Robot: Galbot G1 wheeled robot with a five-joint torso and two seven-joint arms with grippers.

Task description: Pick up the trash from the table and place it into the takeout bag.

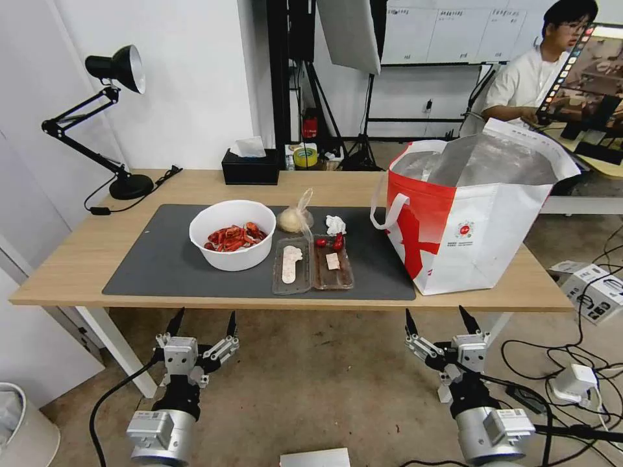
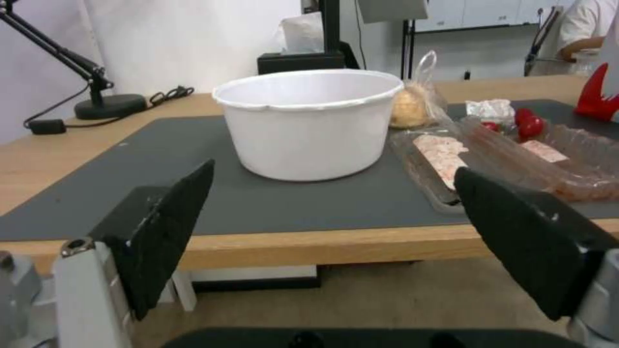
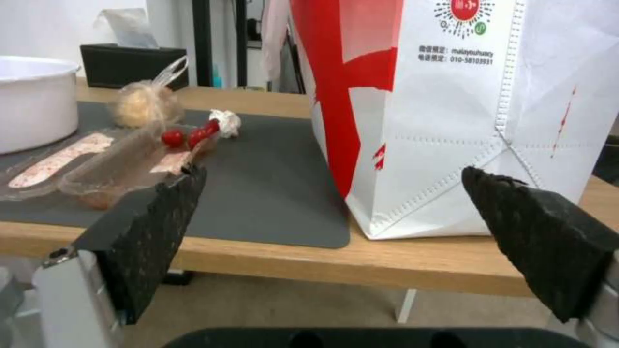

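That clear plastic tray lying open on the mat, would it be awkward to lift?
Probably. The clear plastic tray looks thin, so it would likely flex when gripped. Its two halves lie hinged open and may flop. The red pieces sitting loose at one end could roll off if it tilts.

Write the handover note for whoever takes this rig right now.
Left claw: open, empty, in front of the table's near edge.
Right claw: open, empty, likewise, facing the takeout bag.
On the mat: bowl of crayfish shells, open plastic tray, knotted bag, crumpled tissue.
Takeout bag stands open at the table's right end.
Done: nothing bagged.
Left: all four pieces.
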